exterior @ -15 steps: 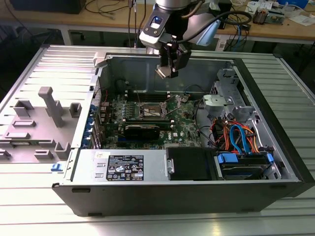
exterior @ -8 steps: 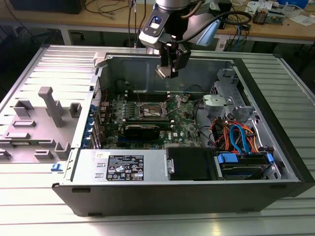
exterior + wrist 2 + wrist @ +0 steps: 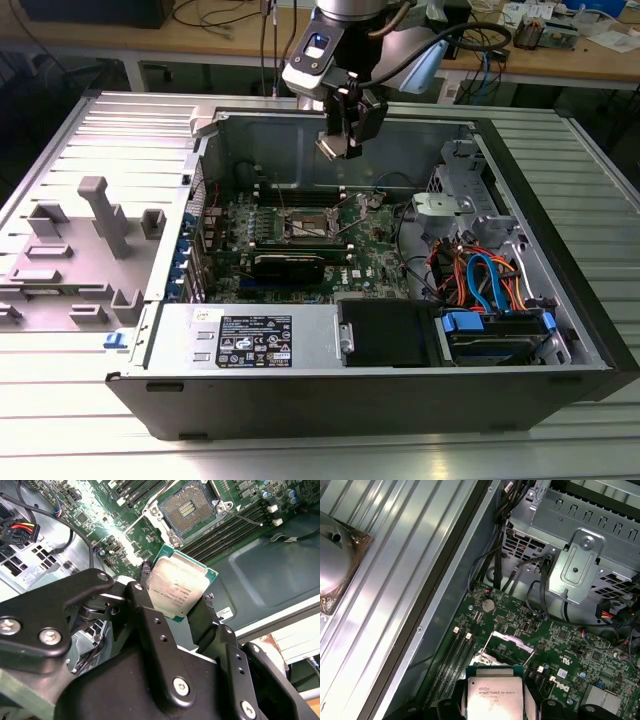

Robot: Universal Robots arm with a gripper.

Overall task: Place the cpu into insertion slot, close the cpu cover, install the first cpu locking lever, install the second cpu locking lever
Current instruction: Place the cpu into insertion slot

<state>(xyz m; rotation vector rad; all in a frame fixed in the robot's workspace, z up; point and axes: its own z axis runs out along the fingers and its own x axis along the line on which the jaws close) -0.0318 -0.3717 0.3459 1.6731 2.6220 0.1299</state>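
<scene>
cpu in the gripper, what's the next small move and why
Likely a short, careful turn to line the cpu up with the insertion slot. The gripper is shut on the cpu by its edges, and in the exterior view it hangs well above the motherboard. In the second wrist view the slot looks open and bare, with no chip in it, so squaring the cpu to it seems the step to take.

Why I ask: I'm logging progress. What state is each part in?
cpu: gripped, held above the motherboard, not seated.
gripper: shut on the cpu.
insertion slot: empty, uncovered.
cpu cover: raised open.
computer case: lying open.
</scene>
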